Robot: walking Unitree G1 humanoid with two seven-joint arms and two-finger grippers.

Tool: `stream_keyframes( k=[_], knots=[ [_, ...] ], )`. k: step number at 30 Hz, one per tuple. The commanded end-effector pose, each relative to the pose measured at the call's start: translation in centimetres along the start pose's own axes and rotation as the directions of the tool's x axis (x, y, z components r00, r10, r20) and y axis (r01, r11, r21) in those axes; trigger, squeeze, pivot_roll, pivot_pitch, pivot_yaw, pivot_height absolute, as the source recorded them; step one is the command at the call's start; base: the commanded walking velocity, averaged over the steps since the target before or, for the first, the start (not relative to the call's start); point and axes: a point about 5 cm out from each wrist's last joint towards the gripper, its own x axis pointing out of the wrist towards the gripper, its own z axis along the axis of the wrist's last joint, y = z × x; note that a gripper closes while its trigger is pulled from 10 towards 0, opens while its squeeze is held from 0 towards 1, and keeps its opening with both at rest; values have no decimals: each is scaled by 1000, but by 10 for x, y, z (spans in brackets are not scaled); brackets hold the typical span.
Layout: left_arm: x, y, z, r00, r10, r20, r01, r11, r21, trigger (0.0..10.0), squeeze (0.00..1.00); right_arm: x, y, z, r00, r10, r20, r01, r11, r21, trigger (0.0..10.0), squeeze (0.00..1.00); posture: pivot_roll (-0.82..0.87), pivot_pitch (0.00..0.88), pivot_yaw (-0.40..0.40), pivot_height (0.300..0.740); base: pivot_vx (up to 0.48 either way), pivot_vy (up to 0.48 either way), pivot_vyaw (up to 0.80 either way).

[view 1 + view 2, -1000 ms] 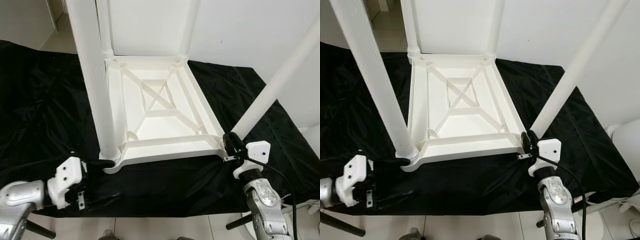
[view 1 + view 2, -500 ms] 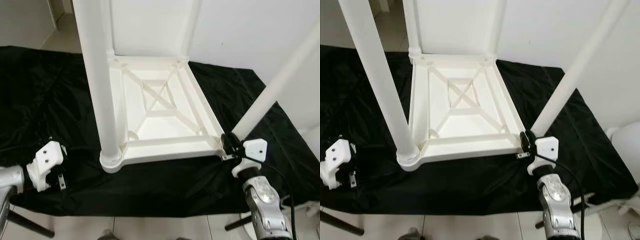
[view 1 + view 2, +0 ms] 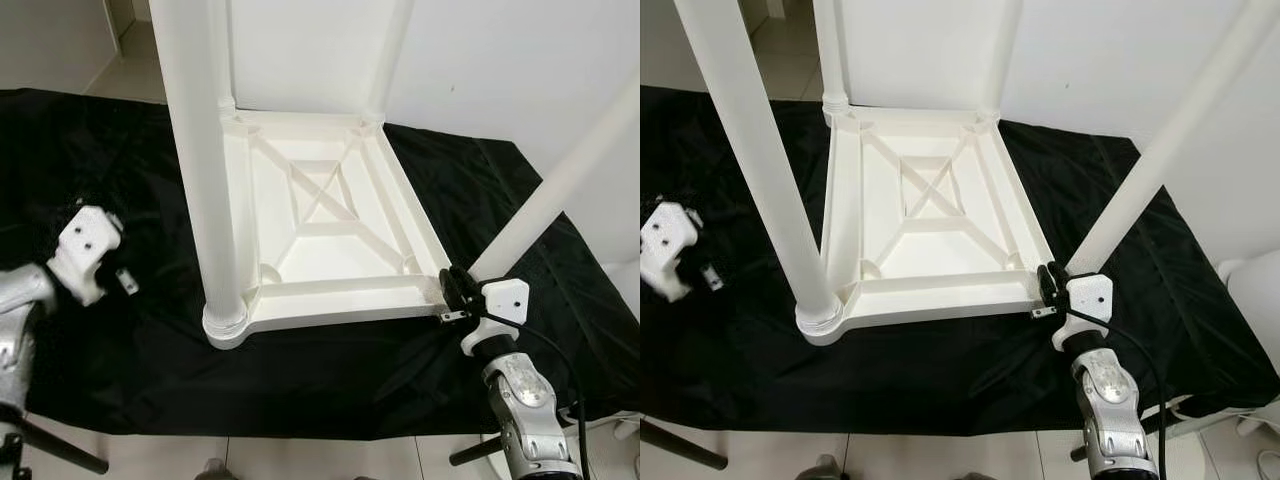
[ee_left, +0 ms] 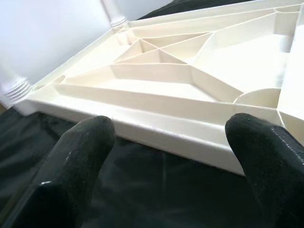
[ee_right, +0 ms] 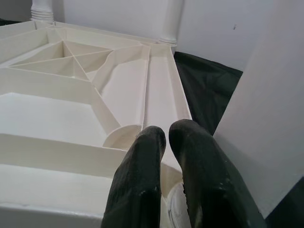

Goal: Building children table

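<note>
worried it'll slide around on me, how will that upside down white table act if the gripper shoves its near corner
The table looks like hollow ribbed plastic, so probably stiff yet light. On the smooth black cloth it would likely slide and bunch the fabric. Its tall legs may make it wobble; the right gripper sits at that corner.

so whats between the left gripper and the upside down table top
Only bare black cloth: the left wrist view shows it running from between the open left gripper fingers up to the table top edge. The left eye view agrees.

Bare black cloth [image 3: 120,340] beside upturned table [image 3: 330,215]; four upright legs [image 3: 205,160].
</note>
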Motion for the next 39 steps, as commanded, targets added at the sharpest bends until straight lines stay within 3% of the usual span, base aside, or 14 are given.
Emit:
stream_keyframes(
  k=[1, 7, 11, 18, 21, 26, 27, 28, 30, 31, 32, 33, 39],
  knots=[
    [9, 7, -1, 990, 143, 4, -143, 990, 13, 10000, 0, -2, -1, -3, 1000, -8, -13, 8, 1000, 1, 10000, 0, 89, 8, -79, 740, 0, 0, 0],
    [30, 11, 11, 975, 207, 76, -206, 978, -31, 10000, 0, -2, 8, -5, 999, 21, -28, -20, 1000, 14, 10000, 0, 80, 11, -77, 740, 0, 0, 0],
    [53, 7, 30, 959, 197, 203, -182, 979, -89, 10000, 0, -6, 25, -13, 995, 70, -72, -67, 997, 43, 10000, 0, 69, 15, -74, 740, 0, 0, 0],
    [68, 4, 35, 953, 185, 240, -159, 980, -123, 10000, 0, -7, 37, -24, 989, 42, -141, -39, 999, 23, 10000, 0, 68, 20, -75, 740, 0, 0, 0],
    [81, -3, 42, 947, 153, 282, -101, 976, -192, 10000, 0, -12, 46, -29, 986, -10, -169, 20, 998, 58, 10000, 0, 60, 23, -71, 740, 0, 0, 0],
    [88, -10, 46, 946, 120, 301, -55, 974, -218, 10000, 0, -18, 52, -30, 984, -30, -175, 47, 995, 92, 10000, 4, 51, 22, -67, 740, 0, 0, 0],
    [91, -15, 47, 946, 95, 311, -24, 974, -225, 10000, 0, -21, 55, -29, 984, -42, -172, 61, 992, 106, 10000, 882, 49, 23, -67, 740, 0, 0, 0],
    [95, -20, 49, 945, 75, 319, 1, 973, -231, 10000, 0, -25, 57, -29, 983, -54, -176, 76, 990, 121, 10000, 933, 45, 23, -66, 740, 0, 0, 0],
    [95, -20, 49, 945, 75, 319, 1, 973, -231, 10000, 0, -25, 57, -29, 983, -54, -176, 76, 990, 121, 10000, 933, 45, 23, -66, 740, 0, 0, 0],
    [97, -23, 51, 944, 63, 324, 16, 972, -235, 10000, 0, -27, 58, -29, 982, -61, -178, 85, 988, 129, 10000, 820, 45, 23, -66, 740, 0, 0, 0],
    [97, -23, 51, 944, 63, 324, 16, 972, -235, 10000, 0, -27, 58, -29, 982, -61, -178, 85, 988, 129, 10000, 820, 45, 23, -66, 740, 0, 0, 0],
    [101, -34, 59, 929, -11, 370, 104, 967, -233, 10000, 0, -39, 58, -26, 981, -81, -178, 107, 984, 140, 10000, 0, 32, 28, -61, 740, 0, 0, 0],
    [103, -48, 68, 904, -94, 418, 199, 956, -217, 10000, 0, -49, 58, -26, 974, -104, -200, 133, 982, 137, 10000, 0, 24, 33, -61, 740, 0, 0, 0]
  ],
)
